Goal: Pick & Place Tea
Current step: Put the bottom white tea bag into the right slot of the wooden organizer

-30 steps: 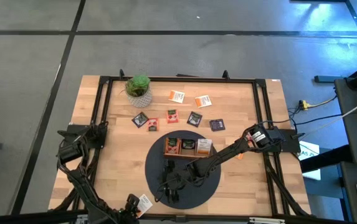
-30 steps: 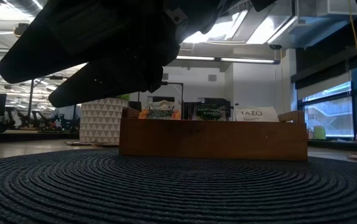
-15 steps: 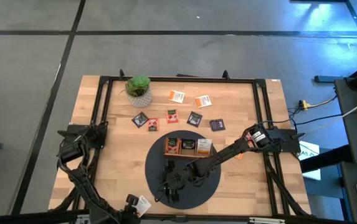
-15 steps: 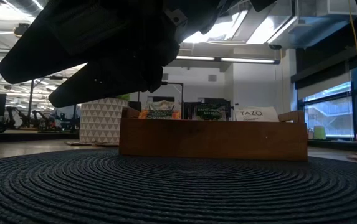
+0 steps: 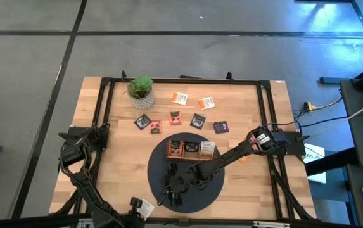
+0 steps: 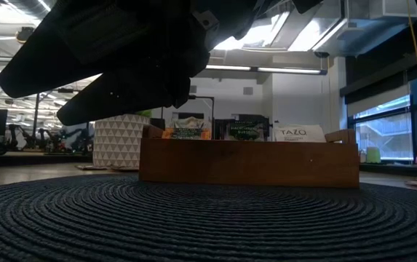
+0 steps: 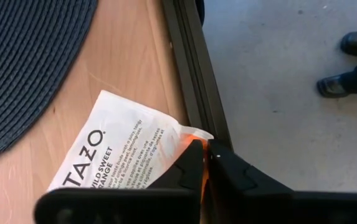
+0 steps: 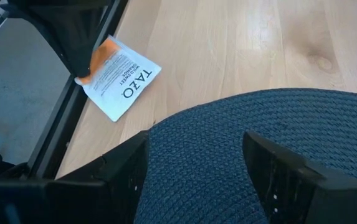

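**Presently: left fingers pinched on white-orange packet at near counter edge**

Noted at the near edge of the counter (image 5: 114, 158): left gripper (image 7: 204, 163) with fingers (image 7: 187, 169) closed together on the orange corner of a white-orange tea packet (image 7: 119, 155), lying flat on the wood beside the dark frame rail (image 7: 194, 74) and just off the round woven mat (image 5: 185, 170). Same packet (image 8: 121, 78) confirmed from the right wrist, clamped at its orange end. Right gripper (image 8: 197, 165) low over the mat, fingers spread wide, holding nothing. Wooden tray (image 5: 191, 149) on the mat's far part, packets standing in all three compartments. Seven further packets (image 5: 179, 97) scattered flat beyond the tray, near the potted plant (image 5: 140, 88). Shoes of a person (image 7: 352, 62) on the floor past the rail.
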`<action>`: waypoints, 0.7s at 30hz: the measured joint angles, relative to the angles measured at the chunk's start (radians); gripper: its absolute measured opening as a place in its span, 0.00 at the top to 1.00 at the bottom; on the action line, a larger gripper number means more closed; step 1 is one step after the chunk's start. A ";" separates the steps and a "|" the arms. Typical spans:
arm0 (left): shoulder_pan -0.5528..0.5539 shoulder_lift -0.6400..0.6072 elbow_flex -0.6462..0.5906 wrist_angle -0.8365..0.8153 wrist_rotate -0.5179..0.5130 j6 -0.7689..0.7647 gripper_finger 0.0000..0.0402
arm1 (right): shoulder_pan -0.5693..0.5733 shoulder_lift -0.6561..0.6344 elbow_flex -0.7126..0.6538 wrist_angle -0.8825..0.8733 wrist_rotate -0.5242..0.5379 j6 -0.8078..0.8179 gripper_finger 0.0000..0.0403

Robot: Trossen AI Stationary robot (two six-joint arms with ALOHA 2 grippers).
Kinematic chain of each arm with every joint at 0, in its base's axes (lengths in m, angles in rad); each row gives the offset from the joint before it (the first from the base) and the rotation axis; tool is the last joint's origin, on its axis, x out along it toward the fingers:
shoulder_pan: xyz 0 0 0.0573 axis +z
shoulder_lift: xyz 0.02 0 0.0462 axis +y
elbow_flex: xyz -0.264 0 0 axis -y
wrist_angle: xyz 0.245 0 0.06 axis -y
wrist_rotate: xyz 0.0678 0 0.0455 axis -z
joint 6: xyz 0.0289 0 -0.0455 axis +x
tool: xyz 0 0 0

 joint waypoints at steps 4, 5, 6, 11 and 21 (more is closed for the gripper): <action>0.000 -0.001 0.000 0.002 0.004 0.000 0.99 | 0.000 0.000 0.000 -0.002 0.000 0.000 0.36; 0.000 -0.004 0.000 0.002 0.005 0.000 0.99 | 0.000 0.000 0.000 -0.002 0.000 0.000 0.36; 0.000 -0.004 0.000 0.002 0.007 0.000 0.99 | 0.000 0.000 0.000 -0.003 0.000 0.000 0.36; 0.000 -0.023 -0.004 0.000 0.006 0.000 0.99 | 0.000 0.000 0.000 -0.005 -0.001 0.000 0.36; 0.001 -0.079 -0.004 -0.044 -0.018 -0.044 1.00 | 0.000 0.000 0.000 -0.006 -0.003 0.013 0.36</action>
